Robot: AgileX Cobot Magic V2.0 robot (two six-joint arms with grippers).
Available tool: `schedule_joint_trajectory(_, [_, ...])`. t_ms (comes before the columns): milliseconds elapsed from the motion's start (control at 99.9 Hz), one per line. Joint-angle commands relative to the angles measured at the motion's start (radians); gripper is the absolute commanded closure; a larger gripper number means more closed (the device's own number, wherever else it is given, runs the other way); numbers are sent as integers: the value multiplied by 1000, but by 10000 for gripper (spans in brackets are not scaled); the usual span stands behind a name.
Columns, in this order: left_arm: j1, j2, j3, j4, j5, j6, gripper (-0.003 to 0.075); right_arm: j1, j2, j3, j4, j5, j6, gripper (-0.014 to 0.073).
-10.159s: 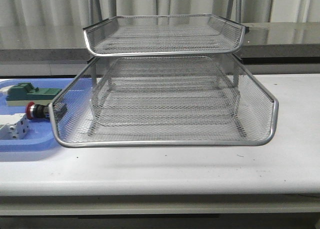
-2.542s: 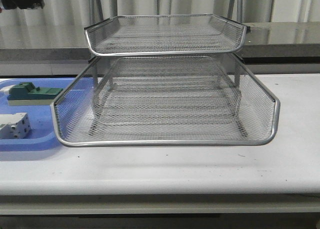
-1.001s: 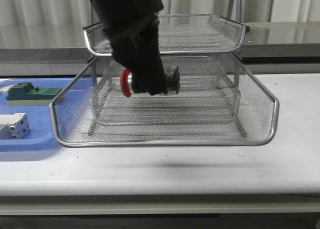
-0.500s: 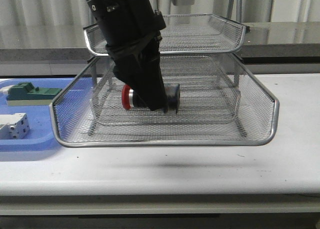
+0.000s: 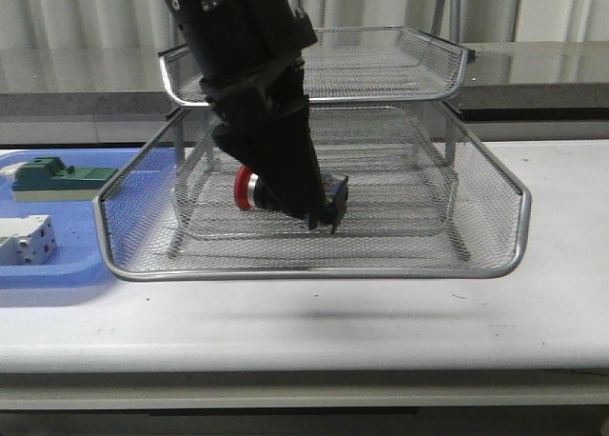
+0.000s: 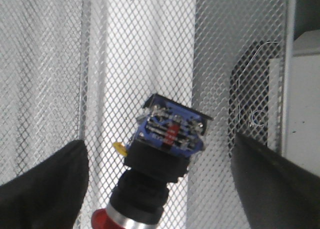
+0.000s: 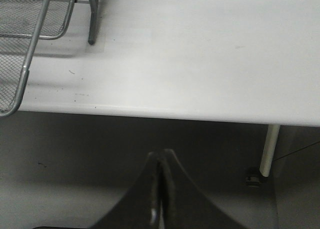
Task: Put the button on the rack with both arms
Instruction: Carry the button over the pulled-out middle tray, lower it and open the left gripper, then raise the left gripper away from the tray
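The button, with red cap, black body and blue-and-black rear block, is inside the middle tier of the silver wire-mesh rack, tilted with its rear block lower. My left gripper reaches down into that tier. In the left wrist view my left gripper is open, its fingers wide apart on both sides of the button and not touching it, with mesh behind. I cannot tell if the button rests on the mesh. My right gripper is shut and empty, out past the table's front edge.
A flat blue tray left of the rack holds a green block and a white block. The rack's top tier is behind the left arm. The rack's corner and a table leg show in the right wrist view.
The left arm carried the button from the blue tray into the rack's middle tier. In the last half second the button tipped, its rear block dropping to the right.
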Motion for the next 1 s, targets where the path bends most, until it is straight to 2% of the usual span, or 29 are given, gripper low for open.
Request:
schedule_joint_trajectory(0, [-7, -79, -51, -54, 5, -65, 153, -2, 4, -31, -13, -57, -2, 664])
schedule_joint_trajectory(310, [-5, -164, -142, -40, 158, -114, 153, -2, 4, -31, -13, -57, -2, 664])
schedule_joint_trajectory(530, [14, -241, -142, 134, 186, -226, 153, -2, 4, -31, -13, -57, -2, 664])
schedule_joint_trajectory(751, [135, -327, -134, 137, 192, -313, 154, -2, 4, -31, -13, -57, -2, 664])
schedule_joint_trajectory(991, [326, -484, 17, 132, 115, -335, 156, -2, 4, -31, -13, -57, -2, 664])
